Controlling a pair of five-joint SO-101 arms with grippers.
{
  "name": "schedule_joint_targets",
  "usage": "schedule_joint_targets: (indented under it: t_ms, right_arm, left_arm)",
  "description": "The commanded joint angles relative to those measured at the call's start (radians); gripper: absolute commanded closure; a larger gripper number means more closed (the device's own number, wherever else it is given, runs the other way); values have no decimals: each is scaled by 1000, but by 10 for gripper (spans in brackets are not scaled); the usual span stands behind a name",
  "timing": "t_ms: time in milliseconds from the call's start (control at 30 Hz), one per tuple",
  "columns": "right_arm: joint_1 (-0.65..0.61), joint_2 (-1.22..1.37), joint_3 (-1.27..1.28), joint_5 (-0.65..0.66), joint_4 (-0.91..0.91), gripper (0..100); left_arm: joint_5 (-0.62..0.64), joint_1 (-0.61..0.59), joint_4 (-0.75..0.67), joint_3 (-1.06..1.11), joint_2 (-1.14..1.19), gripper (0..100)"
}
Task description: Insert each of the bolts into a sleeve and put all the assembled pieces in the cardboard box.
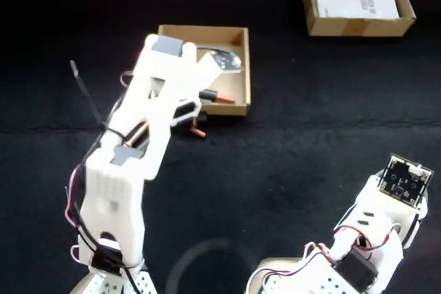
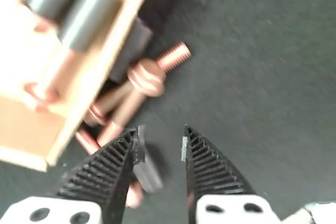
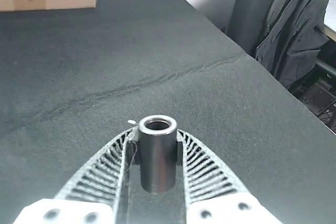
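**Left claw open over loose bolts, right claw gripping a sleeve**

The left claw (image 2: 160, 141), fingers apart, hangs above copper bolts (image 2: 148, 75). They lie on the black worktop (image 1: 310, 122), crowded against the outer wall of the cardboard box (image 1: 246, 74). Assembled pieces (image 2: 71, 9) lie inside it. The left arm (image 1: 131, 163) covers part of the box. By the near right corner, the right claw (image 3: 156, 129) is clamped on a dark sleeve (image 3: 156, 156). A second box (image 1: 344, 27) sits at the far right corner.

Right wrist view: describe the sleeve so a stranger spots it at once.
Above the black table, find the right gripper. Between its ribbed fingers sits the sleeve, a dark grey tube. Unlike the sleeves in the cardboard box, it is gripped.
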Motion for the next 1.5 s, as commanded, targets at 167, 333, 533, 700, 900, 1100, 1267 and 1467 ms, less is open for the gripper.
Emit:
schedule_joint_targets:
  t_ms: [167,333,533,700,900,1100,1267,1467]
  right_arm:
    - [-50,-10,93,63,-148,991]
    - [-50,-10,125,63,-191,991]
    - [-42,-10,128,60,-191,991]
    - [-41,-10,128,61,-191,991]
    - [-41,-10,130,61,-186,991]
    - [-42,-10,119,63,-186,991]
    - [-42,-8,120,63,-186,991]
    - [-41,-8,127,63,-185,991]
  left_arm:
    - [-49,-19,9,-323,237,877]
    - [-49,-18,9,-341,297,883]
    - [-43,-18,26,-338,309,987]
    - [-43,-7,26,-280,305,992]
    - [9,-1,26,-254,285,991]
    - [74,1,31,-179,91,969]
    - [74,21,31,59,-174,873]
    - [20,68,29,360,-463,876]
